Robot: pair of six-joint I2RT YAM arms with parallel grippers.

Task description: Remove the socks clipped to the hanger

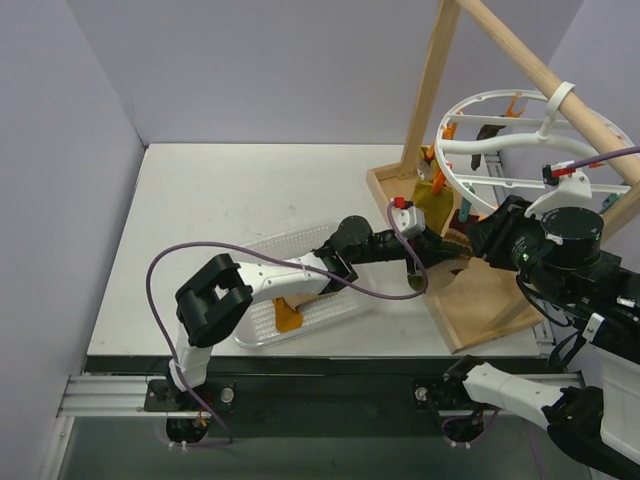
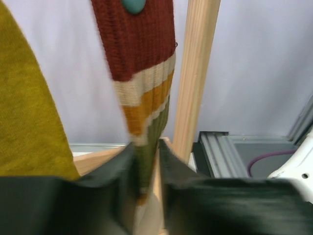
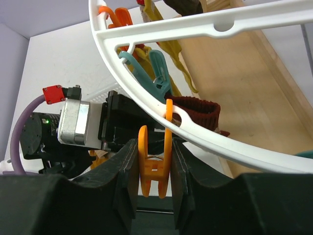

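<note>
White plastic, the round hanger (image 1: 490,147) hung by its hook from a slanting wooden frame (image 1: 428,90), with both arms extended toward it. The left gripper (image 2: 145,147) was below the hanger's ring. Its two fingers were closing on the lower end of a striped sock (image 2: 142,58), dark red-brown with cream, orange and olive bands. That sock dangled straight down from a teal clip (image 2: 133,5) on the hanger. A mustard sock (image 2: 24,107) hung from the hanger just beside it. The right gripper (image 3: 154,152) sat right under the hanger's rim, its fingers closed against both sides of an orange clip (image 3: 155,171) hanging from that rim. A ribbed red-brown cuff (image 3: 198,110) showed just behind the rim there, though I could not tell whether it belonged to the striped sock. Well away from the hanger, toward the left arm's base, a clear tray (image 1: 270,250) lay on the table (image 1: 250,190) with one orange-brown sock (image 1: 288,318) in it.
</note>
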